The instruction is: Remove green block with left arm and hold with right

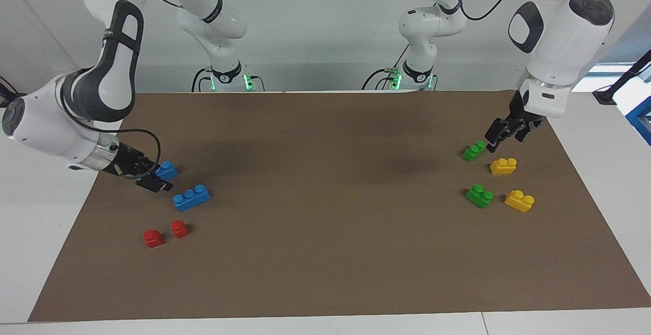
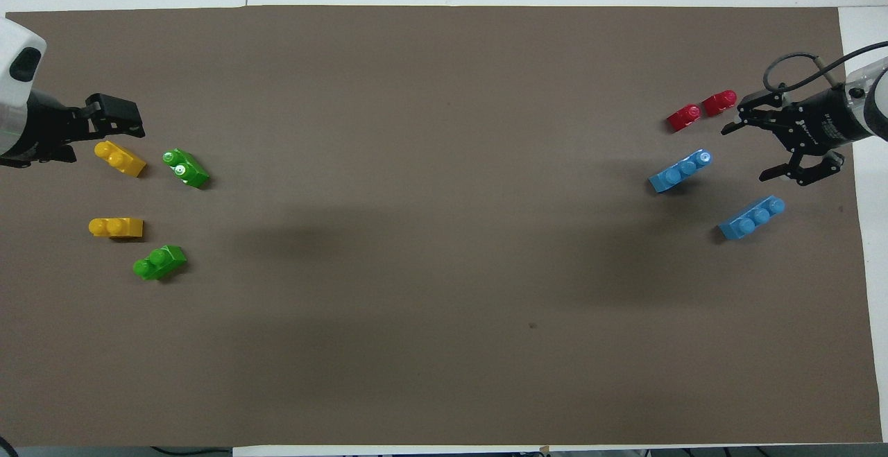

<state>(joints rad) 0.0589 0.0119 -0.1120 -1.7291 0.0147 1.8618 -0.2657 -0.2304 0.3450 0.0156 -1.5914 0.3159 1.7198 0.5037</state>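
Observation:
Two green bricks lie toward the left arm's end of the table. The chunkier green block (image 1: 479, 195) (image 2: 185, 168) lies farther from the robots. A slimmer green brick (image 1: 474, 150) (image 2: 159, 261) lies nearer to them. My left gripper (image 1: 496, 142) (image 2: 128, 121) hangs in the air over this cluster, close beside the slimmer green brick in the facing view, and holds nothing. My right gripper (image 1: 155, 175) (image 2: 749, 150) is open and empty, in the air at the right arm's end, beside a blue brick (image 1: 167, 171) (image 2: 753, 216).
Two yellow bricks (image 1: 503, 165) (image 1: 519, 201) lie beside the green ones, toward the table's edge. A second blue brick (image 1: 191, 198) and two small red bricks (image 1: 153, 238) (image 1: 179, 229) lie near my right gripper. A brown mat (image 1: 325, 223) covers the table.

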